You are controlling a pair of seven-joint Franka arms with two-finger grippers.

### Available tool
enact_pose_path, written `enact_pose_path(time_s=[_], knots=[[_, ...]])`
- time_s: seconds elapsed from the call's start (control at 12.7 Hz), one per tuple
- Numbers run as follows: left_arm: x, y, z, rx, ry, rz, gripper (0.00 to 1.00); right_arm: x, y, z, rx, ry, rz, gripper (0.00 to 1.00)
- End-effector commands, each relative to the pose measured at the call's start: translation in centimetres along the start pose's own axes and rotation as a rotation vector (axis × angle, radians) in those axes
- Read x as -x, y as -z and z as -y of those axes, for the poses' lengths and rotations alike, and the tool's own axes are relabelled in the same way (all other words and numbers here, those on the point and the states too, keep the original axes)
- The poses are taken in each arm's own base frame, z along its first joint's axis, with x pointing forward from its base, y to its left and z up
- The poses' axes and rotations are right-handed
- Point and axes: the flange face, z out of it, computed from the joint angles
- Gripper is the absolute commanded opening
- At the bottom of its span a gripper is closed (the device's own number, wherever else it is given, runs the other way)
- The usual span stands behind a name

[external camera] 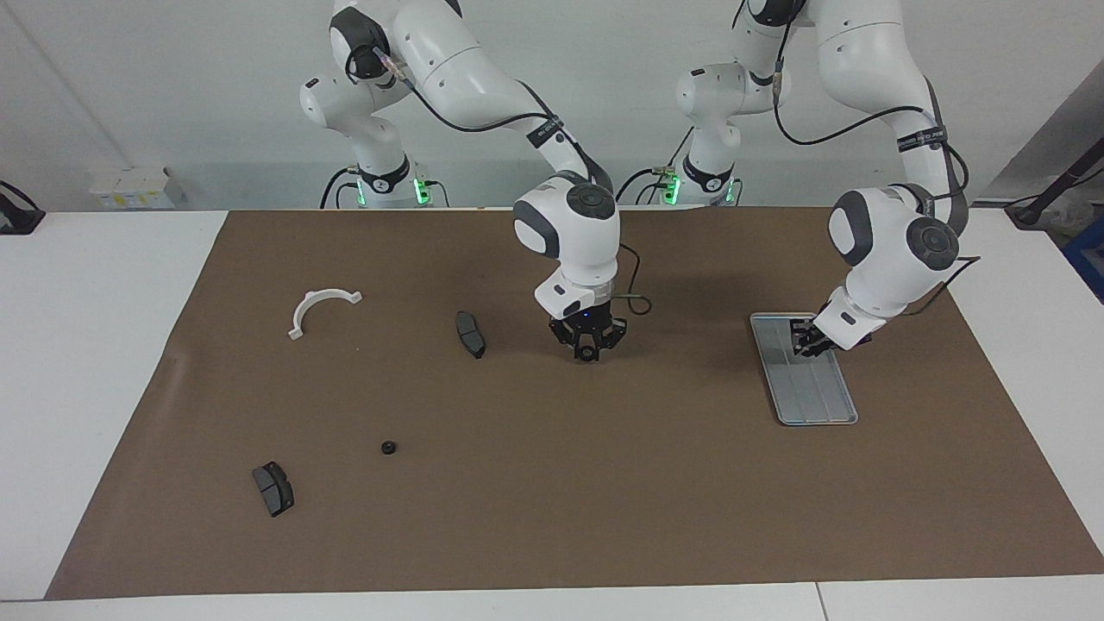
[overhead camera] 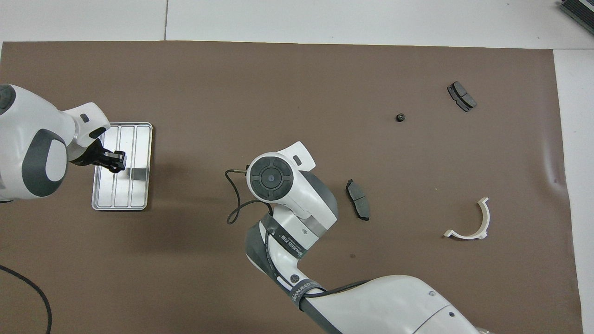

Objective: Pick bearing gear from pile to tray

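The left gripper hangs over the tray, I'd guess to drop a gear; I cannot tell how its jaws stand. The right gripper waits over bare counter, jaws likewise unreadable. One small black gear lies toward the right arm's end.

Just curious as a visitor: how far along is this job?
I see no gear in the tray yet. The left end effector is over it; whether it holds one I cannot tell. One black gear lies on the mat, with the right end effector over the mat's middle.
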Motion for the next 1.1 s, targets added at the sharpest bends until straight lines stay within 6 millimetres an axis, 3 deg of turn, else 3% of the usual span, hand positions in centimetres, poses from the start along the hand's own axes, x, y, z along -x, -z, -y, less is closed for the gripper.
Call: enact_pose_path(time_s=[0.0,0.08,0.16,0.24,0.55,0.71,1.02], knots=[[1.0,0.4,-0.3,-0.007,-0.014,-0.023,0.56,0.6,-0.3,0.2,0.026,0.000,-0.001,0.85],[1.0,0.4,-0.3,-0.007,-0.014,-0.022,0.68,0.2,-0.1,0.0,0.026,-0.003,-0.005,0.97],[1.0,0.3,-0.2,-0.006,-0.012,-0.020,0.79,-0.6,0.1,-0.5,0.026,-0.009,-0.011,1.00],[0.9,0.4,-0.2,-0.006,-0.012,-0.020,0.84,-2.1,0.8,-1.5,0.017,-0.022,-0.025,1.00],[-0.3,2.4,-1.6,-0.014,0.029,-0.067,0.85,-9.8,3.4,-8.7,0.007,0.000,-0.065,1.00],[-1.2,3.3,-5.1,-0.015,0.087,-0.087,0.84,-13.7,3.4,-13.4,0.014,0.039,-0.067,1.00],[-1.6,3.4,-14.0,-0.010,0.227,-0.096,0.81,-18.8,2.2,-21.0,0.027,0.088,-0.095,1.00]])
